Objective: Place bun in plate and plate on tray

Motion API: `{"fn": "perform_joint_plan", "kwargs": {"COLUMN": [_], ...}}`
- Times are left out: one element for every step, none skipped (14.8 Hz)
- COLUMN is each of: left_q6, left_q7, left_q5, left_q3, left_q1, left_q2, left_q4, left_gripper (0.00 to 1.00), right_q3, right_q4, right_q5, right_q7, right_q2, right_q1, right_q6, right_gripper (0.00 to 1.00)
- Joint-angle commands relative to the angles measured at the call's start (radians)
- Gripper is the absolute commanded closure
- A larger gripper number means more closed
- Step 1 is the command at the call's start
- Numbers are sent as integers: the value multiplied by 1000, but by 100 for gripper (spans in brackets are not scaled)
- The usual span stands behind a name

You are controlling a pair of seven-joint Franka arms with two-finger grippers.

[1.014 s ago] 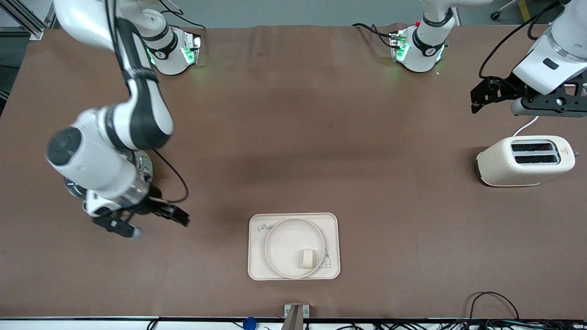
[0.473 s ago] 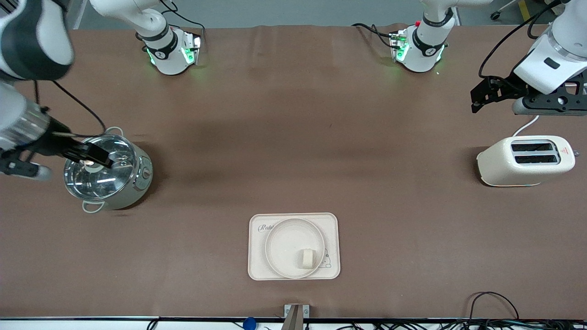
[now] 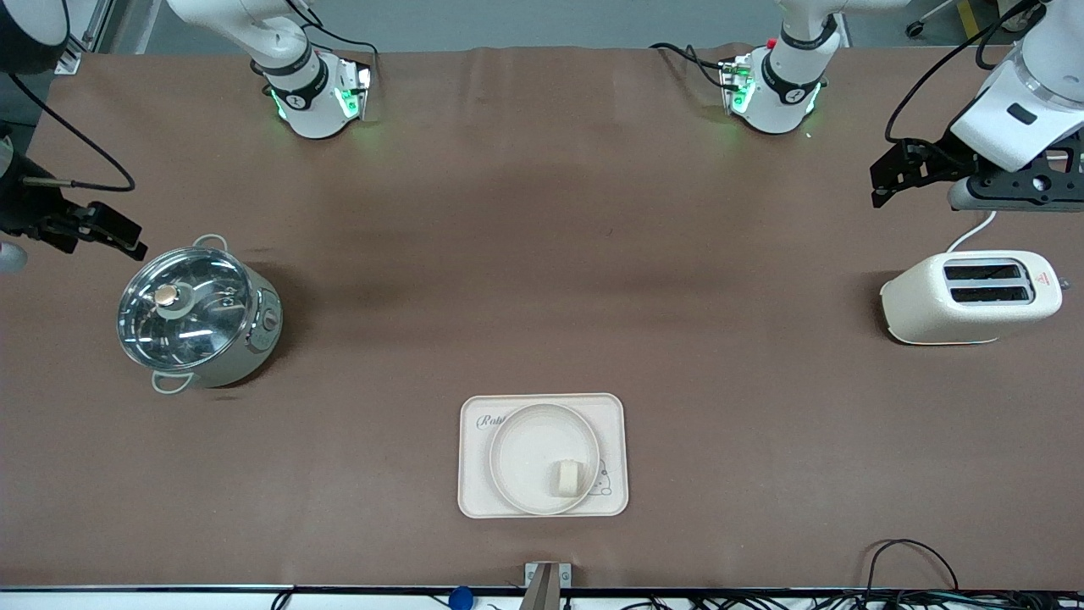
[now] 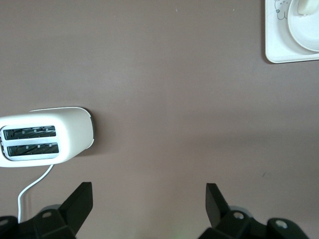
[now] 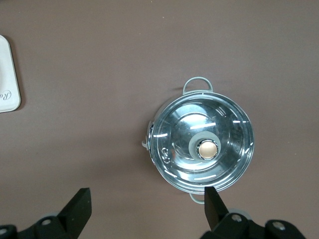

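1. Tray (image 3: pixel 543 455) sat on the counter (image 3: pixel 542 254) near the front-camera edge, midway between the arms' ends. Plate (image 3: pixel 544 458) lay on the tray; bun (image 3: pixel 566 477) lay in the plate, at its rim on the side toward the front-camera edge.
2. Judged: both placements looked done; no pending move.
3. Right gripper (image 5: pixel 147 211) was wide open, empty, up over the counter next to the lidded pot (image 3: pixel 196 317), well apart from the tray.
4. Left gripper (image 4: pixel 149 204) was wide open, empty, waiting above the counter by the toaster (image 3: pixel 970 297), also well apart from the tray.
5. Neither arm was clearly nearer the tray.
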Motion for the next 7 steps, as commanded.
{"fn": "perform_joint_plan", "kwargs": {"left_q6": [-17,-17,-17,-17,-18,-18,-18], "left_q7": [-4,-4,-1,2,3,3,2], "left_q5": [-5,-5,-4,-2,-2,-2,-2], "left_q3": [-1,1,1,2,2,4,4], "left_q1": [2,2,2,3,3,3,3], "left_q2": [0,0,1,6,7,9,9], "left_q4": [22,24,28,31,36,36,38], "left_gripper": [0,0,0,0,0,0,0], "right_q3": [108,105,100,94,94,91,91], "right_q4": [-9,-10,-13,-16,-15,-18,-17], "right_q5": [-20,-20,-20,-17,-13,-8,-7], "right_q7": [-62,-71,-91,-110,-110,-110,-110], "right_q2": [-37,-47,-62,-70,-74,-82,-87], "right_q1": [-146,-161,-174,-180,-181,-180,-178], "right_q6": [-37,-57,-73,-84,-98,-106,-115], "right_gripper": [0,0,0,0,0,0,0]}}
